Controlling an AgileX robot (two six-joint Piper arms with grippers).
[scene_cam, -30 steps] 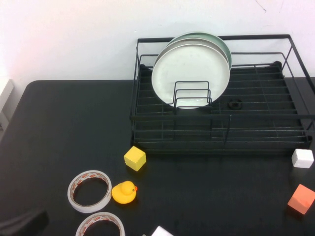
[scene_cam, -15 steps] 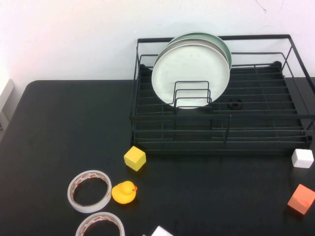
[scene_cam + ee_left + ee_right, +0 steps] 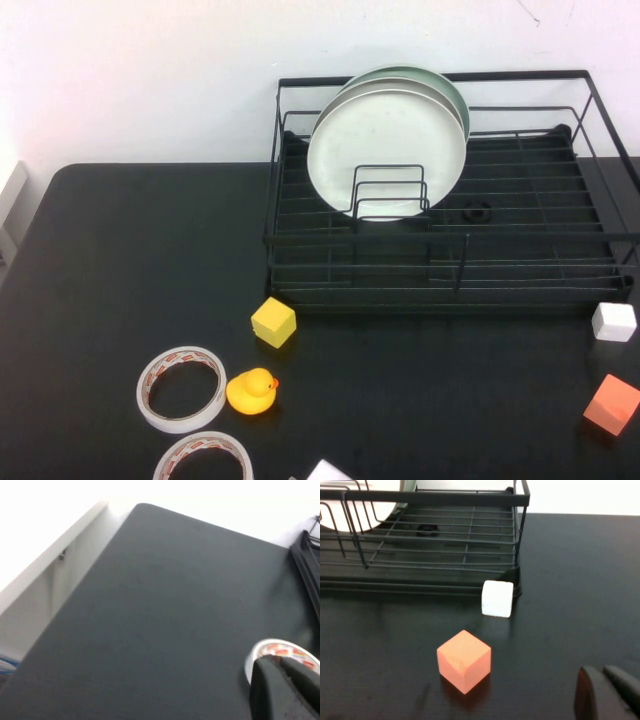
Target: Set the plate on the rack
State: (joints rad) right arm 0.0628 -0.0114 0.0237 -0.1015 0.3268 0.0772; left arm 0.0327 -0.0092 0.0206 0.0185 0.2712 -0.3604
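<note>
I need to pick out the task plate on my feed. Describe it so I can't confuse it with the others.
Find the black wire rack at the table's far right. Three plates stand upright in its left half; the plate is the front one, glossy white, behind the small wire dividers. The mint-green plate stands rearmost. Both tools are off the high view.

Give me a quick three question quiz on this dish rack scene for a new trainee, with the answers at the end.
1. True or false: the plate stands upright in the rack.
2. Which lies nearer the rubber duck: A, the yellow cube, or B, the orange cube?
3. Fill in: in the right wrist view, the right gripper is near the orange cube and a ____ cube; the left gripper is near a tape roll.

Key: 1 true; 2 A; 3 white.
</note>
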